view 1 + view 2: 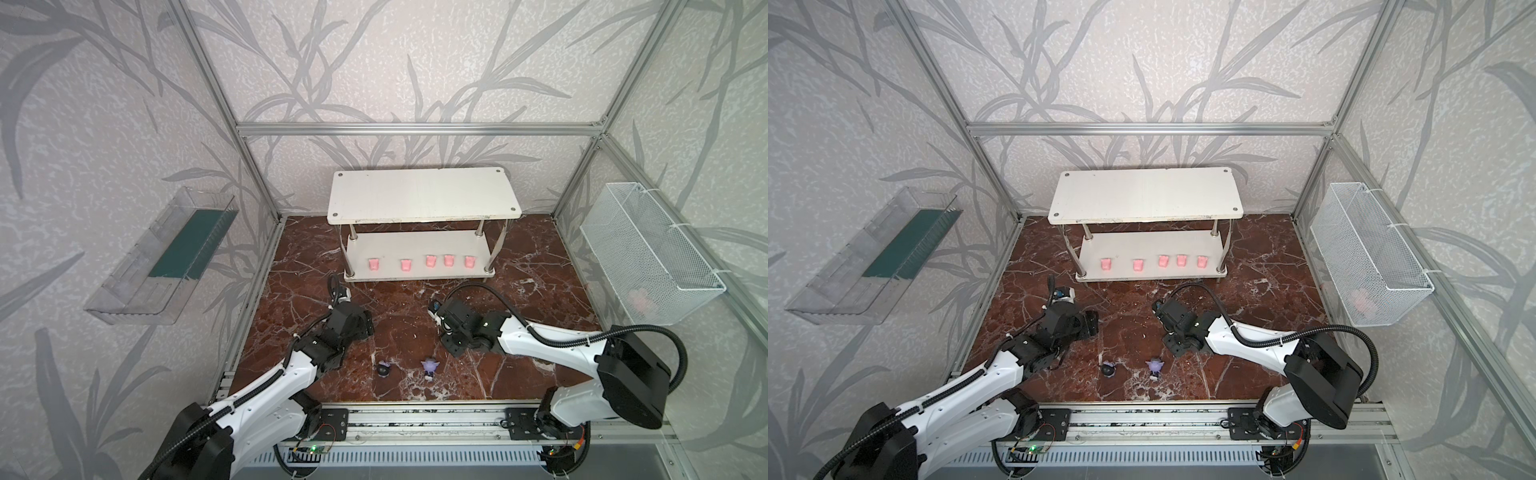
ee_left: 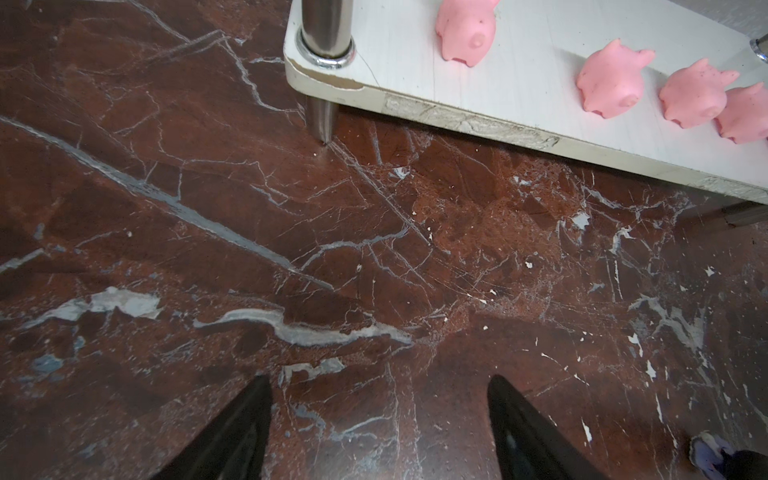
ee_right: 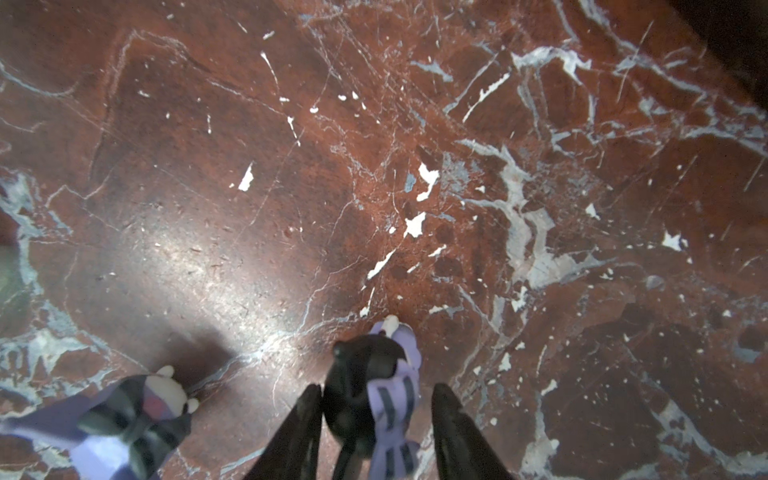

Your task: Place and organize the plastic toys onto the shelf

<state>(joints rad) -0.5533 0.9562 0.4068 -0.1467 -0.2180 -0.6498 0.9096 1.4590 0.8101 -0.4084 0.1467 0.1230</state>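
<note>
While the white shelf [image 1: 424, 195] stands at the back edge of the tabletop [image 1: 540, 266], the left gripper [image 2: 378, 415] hangs wide open over the marble. The right gripper [image 3: 376, 390] has narrow jaws around a black-and-lilac figurine [image 3: 357, 374]; if they really clamp it, one cannot tell. Five pink piglets [image 1: 430, 260] line the front edge of the lower board [image 1: 415, 245]; a black figurine [image 1: 384, 368] and a lilac figurine [image 1: 428, 367] stand near the tabletop's front edge.

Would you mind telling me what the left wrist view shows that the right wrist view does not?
Only left wrist: the shelf's lower board with four pink piglets, and the left gripper open. Only right wrist: the right gripper straddling a black-and-lilac figurine, another figurine beside it. Both: the red marble tabletop; a lilac scrap in the left wrist view may be a figurine.
</note>
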